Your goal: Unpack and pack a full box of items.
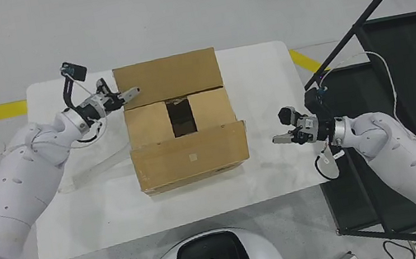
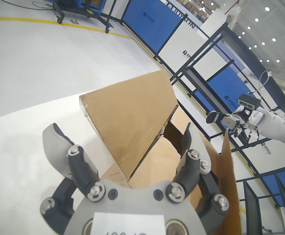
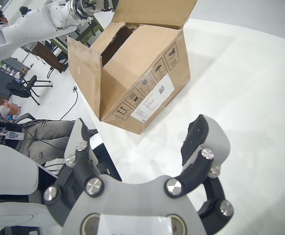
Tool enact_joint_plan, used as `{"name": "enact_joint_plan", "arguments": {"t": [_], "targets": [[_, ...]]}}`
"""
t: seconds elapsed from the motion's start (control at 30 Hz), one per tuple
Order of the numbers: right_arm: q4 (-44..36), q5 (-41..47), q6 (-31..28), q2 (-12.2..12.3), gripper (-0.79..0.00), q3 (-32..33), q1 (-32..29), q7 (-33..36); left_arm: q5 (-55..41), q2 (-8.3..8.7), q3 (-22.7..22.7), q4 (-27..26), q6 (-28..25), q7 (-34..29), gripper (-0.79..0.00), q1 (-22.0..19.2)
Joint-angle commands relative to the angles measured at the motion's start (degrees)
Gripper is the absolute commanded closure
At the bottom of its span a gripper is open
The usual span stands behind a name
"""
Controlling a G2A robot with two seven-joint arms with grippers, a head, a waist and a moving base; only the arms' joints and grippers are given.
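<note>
Cardboard box (image 1: 181, 121) at the middle of the white table (image 1: 283, 175), upright, mouth facing straight up. Long axis running 9 to 3 o'clock on the top view's clock, with 12 away from the robot; turned very slightly, the 3 o'clock end a touch farther off. Far long flap (image 1: 168, 76) raised and leaning back toward 12; near long flap (image 1: 189, 156) spread outward toward 6. Two short end flaps folded inward over the mouth, not meeting, with a dark gap between them. Labelled end panel (image 3: 153, 93), with handling symbols, facing 3 o'clock.

Left gripper (image 1: 112, 99) at the box's 10 o'clock corner, at the 9 o'clock edge of the raised far flap. Fingers (image 2: 55, 138) spread wide, one on each side of that flap's edge, gripping nothing; cannot tell whether a pad touches the cardboard.

Right gripper (image 1: 288, 134) at 3 o'clock from the box, well apart from it, over the table near its 3 o'clock edge, pointing toward 9 at the labelled end. Spread wide too, nothing held.

Black metal rack (image 1: 412, 51) beyond the table at 3 o'clock.
</note>
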Motion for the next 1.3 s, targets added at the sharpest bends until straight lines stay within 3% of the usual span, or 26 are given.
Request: {"name": "enact_joint_plan", "arguments": {"t": [0.0, 0.13, 0.3, 0.4, 0.5, 0.63, 0.83, 1.07, 1.27], "targets": [[0.0, 0.0, 0.0, 0.0, -0.785, 0.0, 0.0, 0.0, 0.04, -1.09, 0.51, 0.75, -1.33, -1.21, -0.785, -0.53], [0.0, 0.0, 0.0, 0.0, -0.785, 0.0, 0.0, 0.0, -0.28, -3.4, 0.86, 4.15, -3.97, -0.41, -0.785, -1.76], [0.0, 0.0, 0.0, 0.0, -0.785, 0.0, 0.0, 0.0, 0.55, -5.44, 0.46, 8.13, -11.2, 2.93, -0.785, -2.94], [0.0, 0.0, 0.0, 0.0, -0.785, 0.0, 0.0, 0.0, 1.98, -5.78, -0.07, 9.27, -16.22, 4.1, -0.785, -3.21], [0.0, 0.0, 0.0, 0.0, -0.785, 0.0, 0.0, 0.0, 3.7, -5.34, -0.51, 6.43, -16.22, 4.72, -0.785, -2.5], [0.0, 0.0, 0.0, 0.0, -0.785, 0.0, 0.0, 0.0, 5.45, -3.3, -1.52, 0.51, -16.22, 4.7, -0.785, -0.54], [0.0, 0.0, 0.0, 0.0, -0.785, 0.0, 0.0, 0.0, 5.76, 1.29, -3.88, -8.57, -16.22, 2.61, -0.785, 3.24], [0.0, 0.0, 0.0, 0.0, -0.785, 0.0, 0.0, 0.0, 0.33, 6.16, -5.18, -16.61, -16.22, -6.61, -0.785, 7.16], [0.0, 0.0, 0.0, 0.0, -0.785, 0.0, 0.0, 0.0, -6.47, 8.54, -6.47, -19.02, -16.22, -14.04, -0.785, 8.51]]}}
